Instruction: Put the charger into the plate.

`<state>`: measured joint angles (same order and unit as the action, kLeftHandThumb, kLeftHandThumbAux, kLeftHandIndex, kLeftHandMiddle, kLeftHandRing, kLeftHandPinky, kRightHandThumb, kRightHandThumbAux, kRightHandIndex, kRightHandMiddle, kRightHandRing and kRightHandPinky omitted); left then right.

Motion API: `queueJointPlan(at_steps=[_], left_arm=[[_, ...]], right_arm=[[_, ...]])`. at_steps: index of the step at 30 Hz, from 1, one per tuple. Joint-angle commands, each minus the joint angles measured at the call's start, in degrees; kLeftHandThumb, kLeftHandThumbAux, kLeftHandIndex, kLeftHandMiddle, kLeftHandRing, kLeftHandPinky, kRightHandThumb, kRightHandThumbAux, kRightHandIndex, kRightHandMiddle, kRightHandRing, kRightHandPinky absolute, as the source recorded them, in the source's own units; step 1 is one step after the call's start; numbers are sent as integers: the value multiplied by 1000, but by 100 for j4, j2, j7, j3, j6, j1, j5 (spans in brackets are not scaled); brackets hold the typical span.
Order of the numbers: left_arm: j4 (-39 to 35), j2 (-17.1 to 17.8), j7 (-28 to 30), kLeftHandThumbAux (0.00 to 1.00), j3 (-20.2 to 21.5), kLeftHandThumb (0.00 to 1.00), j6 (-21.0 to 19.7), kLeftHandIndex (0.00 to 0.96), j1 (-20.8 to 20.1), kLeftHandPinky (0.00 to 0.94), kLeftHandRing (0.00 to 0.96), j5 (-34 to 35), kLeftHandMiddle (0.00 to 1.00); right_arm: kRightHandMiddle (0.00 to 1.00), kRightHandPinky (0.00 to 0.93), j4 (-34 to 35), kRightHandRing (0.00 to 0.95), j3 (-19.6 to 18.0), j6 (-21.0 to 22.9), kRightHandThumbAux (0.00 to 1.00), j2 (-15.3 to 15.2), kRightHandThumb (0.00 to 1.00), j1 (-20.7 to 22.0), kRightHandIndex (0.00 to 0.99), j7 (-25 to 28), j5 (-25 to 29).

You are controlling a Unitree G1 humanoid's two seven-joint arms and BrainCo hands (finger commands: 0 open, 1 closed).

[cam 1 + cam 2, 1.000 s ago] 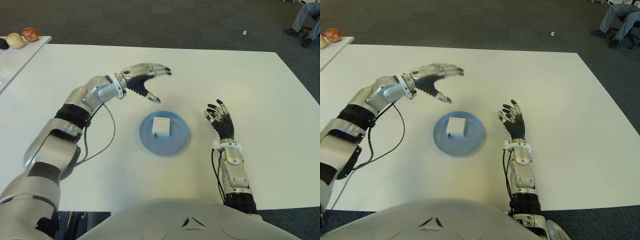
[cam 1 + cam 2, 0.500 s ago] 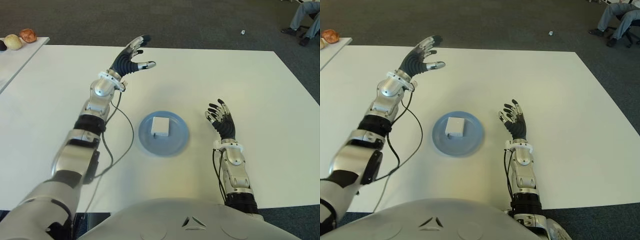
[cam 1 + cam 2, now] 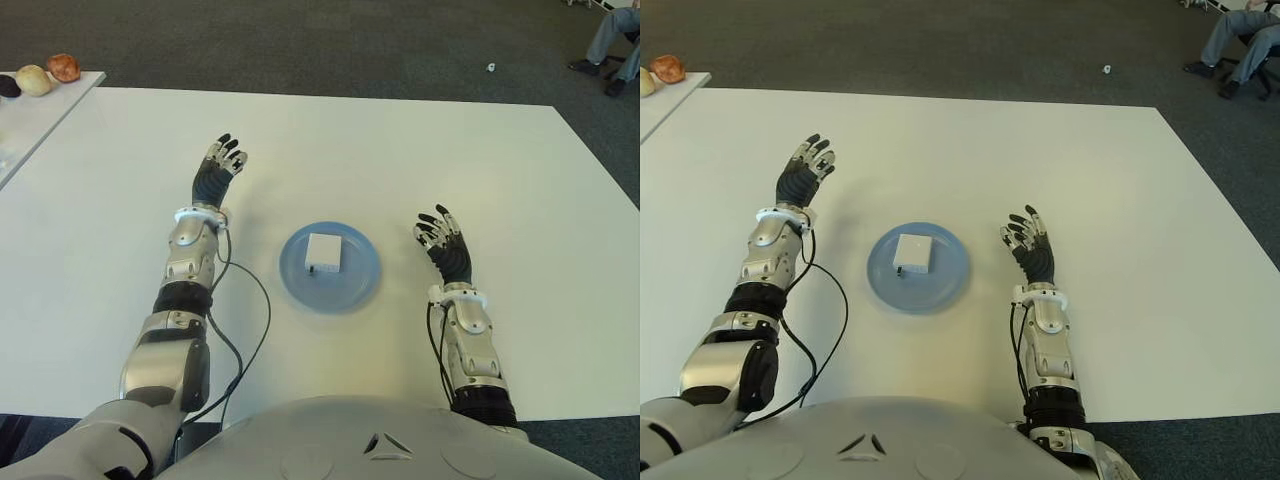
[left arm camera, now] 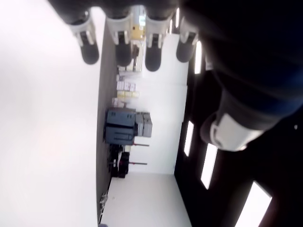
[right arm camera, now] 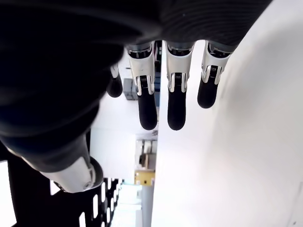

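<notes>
A broad white tabletop [image 3: 400,150] fills most of the scene, with dark grey carpet [image 3: 300,40] beyond its far edge. At the far left a second white surface [image 3: 30,115] carries a few small rounded objects [image 3: 40,76] in dark, pale and reddish tones, and at the far right corner of the room a seated person's legs [image 3: 612,40] show. A small white scrap [image 3: 490,67] lies on the carpet in the far right. On the left side of the tabletop the left hand [image 3: 215,175] shows with its arm stretched forward, a dark cable [image 3: 245,330] looping beside the forearm; its fingers [image 4: 120,45] are extended and relaxed, holding nothing. Right of it, near the tabletop's middle, sits the blue plate [image 3: 355,290], and the white charger [image 3: 322,252] lies inside it, slightly left of the plate's centre. Further right, well apart from the plate, the right hand [image 3: 443,250] shows with its forearm running back toward the robot's near edge; its fingers [image 5: 147,101] are likewise straight and released, empty.
</notes>
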<state>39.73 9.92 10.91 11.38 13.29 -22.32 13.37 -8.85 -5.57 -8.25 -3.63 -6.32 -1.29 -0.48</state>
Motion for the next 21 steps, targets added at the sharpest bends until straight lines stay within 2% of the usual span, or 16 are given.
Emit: queueJointPlan(at_steps=[1,7,11,15,21], left_arm=[[-41,-253,-124,641,34,26,61,56,397,79,71,-24,80],[-360,-372,-198,625,14,12,33,23,717,55,45,-99,51],[-824,-484,-209,614,-13,8,-12,16,1156,58,34,-96,45],[-909,-460,-161,608,-56,10,-24,16,1276,62,30,-141,43],[-895,-364,42,613,-142,5,278,21,1662,57,28,-271,43]], right_arm=[[250,167,-143,228,-64,-49,672,-30,0,43,55,27,67],[235,169,-216,216,-101,-77,656,-34,0,65,56,31,87],[210,163,-230,196,-131,-52,653,-21,0,89,54,-8,91],[194,157,-248,181,-153,-39,647,-21,0,110,51,-20,86],[177,154,-246,166,-193,7,641,-30,0,140,50,-30,94]])
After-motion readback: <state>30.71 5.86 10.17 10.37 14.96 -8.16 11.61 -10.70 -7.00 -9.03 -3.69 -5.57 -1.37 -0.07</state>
